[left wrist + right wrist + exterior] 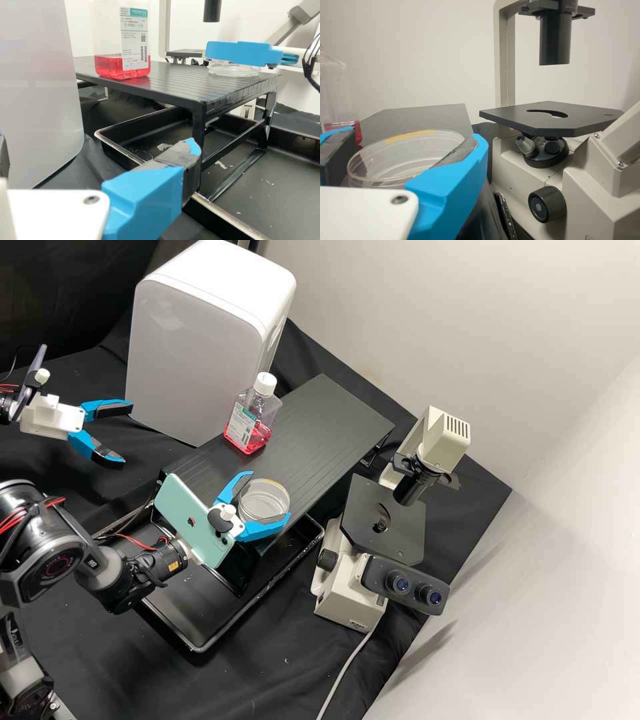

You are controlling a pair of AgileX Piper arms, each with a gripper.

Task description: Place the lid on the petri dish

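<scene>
While left tool (112, 432) gapes, right tool (268, 496) clasps petri dish (263, 503).

Clear round petri dish (264, 500) upright near black shelf's (320, 427) front edge.

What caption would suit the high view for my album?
Right end effector grips a petri dish on the black shelf, microscope alongside.

In the middle of the frame, the right gripper (267, 497) has its two blue fingers snug around a clear petri dish (264, 501) on a black shelf (327, 427). A flask (252, 415) of red liquid stands higher up the shelf, near a big white box (207, 327). At the upper left, the left gripper (125, 433) hangs with its fingers spread apart. A microscope (393, 533) stands at the right.
</scene>
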